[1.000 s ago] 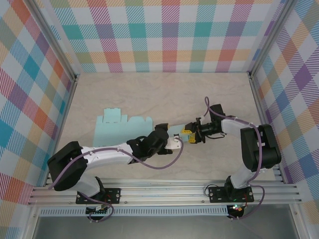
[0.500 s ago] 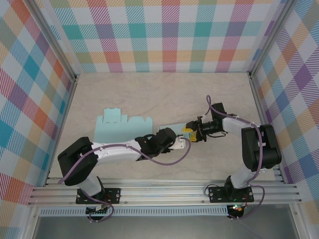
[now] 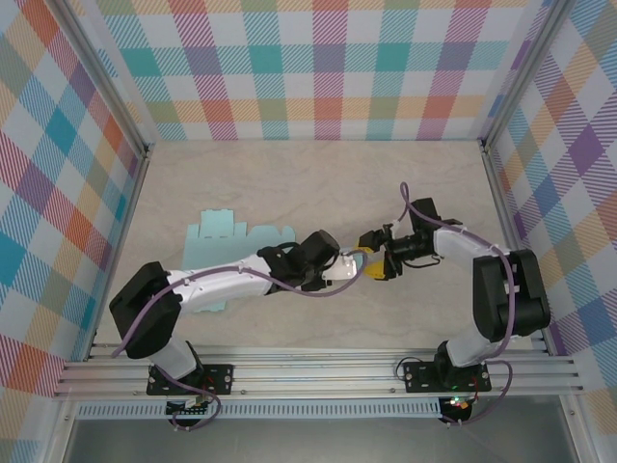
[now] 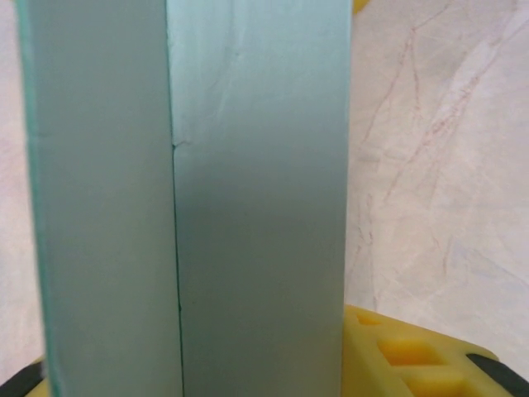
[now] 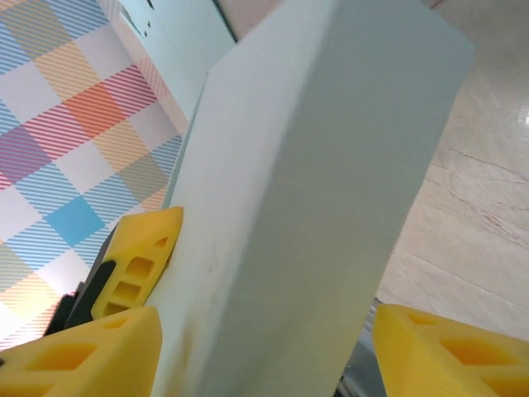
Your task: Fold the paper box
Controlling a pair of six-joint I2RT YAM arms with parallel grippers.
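Paper box [image 3: 231, 253] flap [image 5: 314, 190] sits inside both claws, probably gripped by the left one only; press along the crease [image 4: 176, 248] slowly, staying together.

The paper box [image 3: 227, 253] is pale teal, the claw fingers [image 5: 136, 252] are yellow, the counter [image 3: 318, 183] is beige with faint marbling, and the enclosure walls [image 3: 318, 68] carry a multicolour plaid pattern.
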